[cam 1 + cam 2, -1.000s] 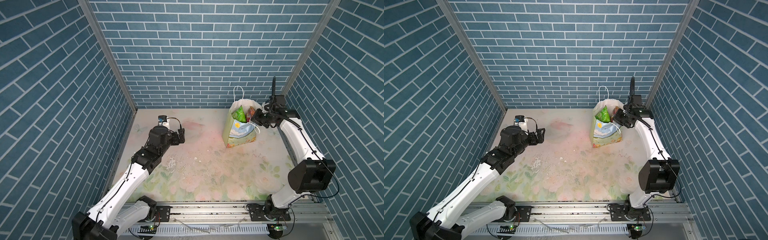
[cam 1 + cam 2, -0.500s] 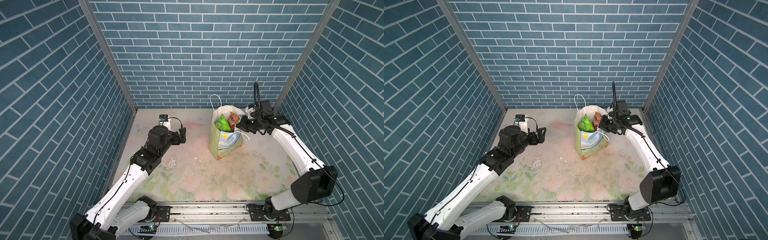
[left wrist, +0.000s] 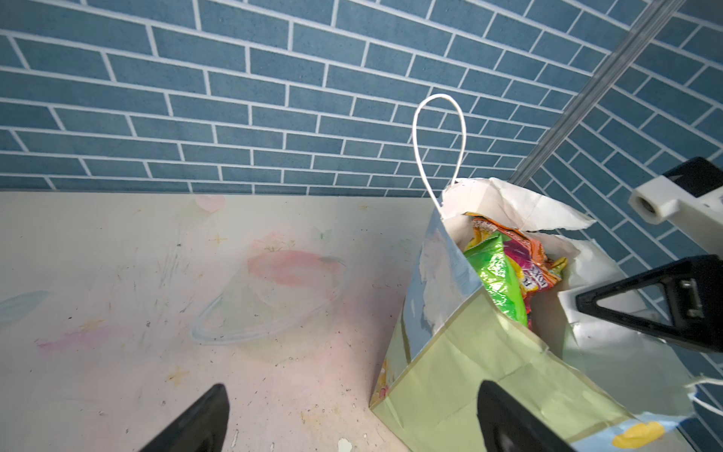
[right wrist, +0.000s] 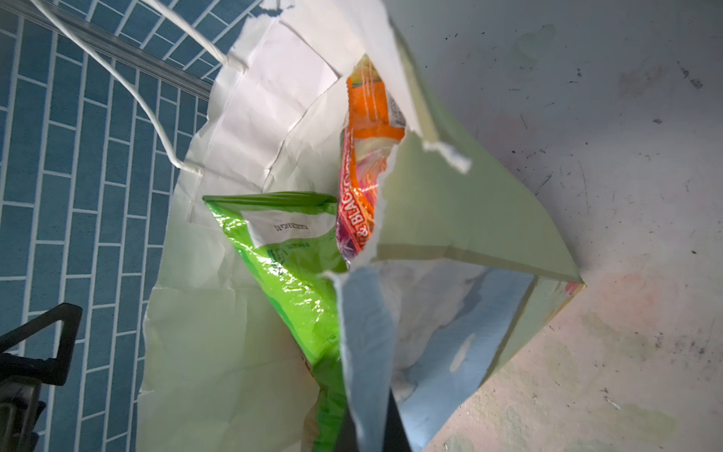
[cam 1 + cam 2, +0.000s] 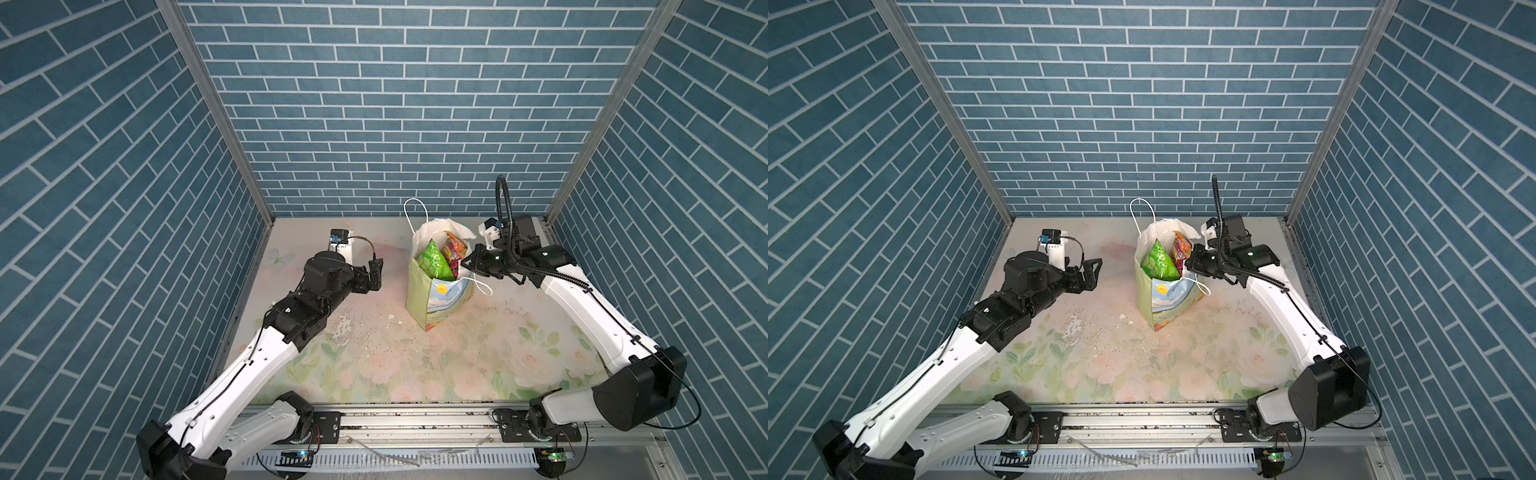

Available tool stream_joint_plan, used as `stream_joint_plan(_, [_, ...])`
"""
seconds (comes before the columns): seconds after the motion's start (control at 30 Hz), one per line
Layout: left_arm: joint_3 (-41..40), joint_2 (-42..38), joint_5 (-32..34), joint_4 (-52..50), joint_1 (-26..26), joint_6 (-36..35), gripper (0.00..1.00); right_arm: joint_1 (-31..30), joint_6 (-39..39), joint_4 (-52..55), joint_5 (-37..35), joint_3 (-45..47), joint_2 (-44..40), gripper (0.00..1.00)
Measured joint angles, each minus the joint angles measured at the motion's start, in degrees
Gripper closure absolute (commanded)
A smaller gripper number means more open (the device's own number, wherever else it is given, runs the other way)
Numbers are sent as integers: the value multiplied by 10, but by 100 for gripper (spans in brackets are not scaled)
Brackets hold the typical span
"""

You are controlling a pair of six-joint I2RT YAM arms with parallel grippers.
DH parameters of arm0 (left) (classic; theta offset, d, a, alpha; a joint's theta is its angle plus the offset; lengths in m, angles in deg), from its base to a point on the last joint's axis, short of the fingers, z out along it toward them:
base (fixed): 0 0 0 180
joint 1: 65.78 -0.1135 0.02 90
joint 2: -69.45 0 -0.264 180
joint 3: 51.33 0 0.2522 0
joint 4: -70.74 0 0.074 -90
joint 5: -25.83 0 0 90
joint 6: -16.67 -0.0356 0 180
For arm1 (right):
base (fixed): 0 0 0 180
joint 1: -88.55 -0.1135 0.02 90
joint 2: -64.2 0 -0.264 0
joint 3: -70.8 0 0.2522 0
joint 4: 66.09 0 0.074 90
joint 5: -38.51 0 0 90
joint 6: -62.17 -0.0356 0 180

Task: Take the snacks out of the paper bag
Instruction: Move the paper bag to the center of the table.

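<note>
Pinching the torn front rim of the paper bag (image 5: 417,299) with the right hand (image 5: 468,263), jaws clamped fully shut on the paper and on nothing else. Probably doing that for bracing the flimsy thing and holding its mouth gaping, since pulling packets from a loose bag means dragging it around. Standing upright toward the back of the desk (image 5: 374,357), between the two arms, making for easy reaching from either side. Hovering the left hand (image 5: 1091,275) near the bag without touching, jaws spread as wide as possible, gripping nothing, pointing toward the bag like waiting for a turn. Seeing the snacks all inside: green chip bag (image 5: 432,262) poking above the rim, orange candy pack (image 5: 454,248) tucked just behind it. Guessing at grabbing the green one first, being highest. Worrying slightly about that ripped rim tearing further.
</note>
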Motion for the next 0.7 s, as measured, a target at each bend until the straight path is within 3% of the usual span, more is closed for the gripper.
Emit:
stream_joint_plan(0.1, [39, 18, 5, -15, 28, -6, 0, 0, -3, -7, 3, 4, -7, 74])
stream_joint_plan(0.4, [153, 100, 10, -47, 112, -23, 0, -2, 6, -47, 4, 9, -67, 33])
stream_joint_plan(0.7, [227, 200, -17, -91, 140, -26, 0, -2, 21, -60, -59, 88, -146, 24])
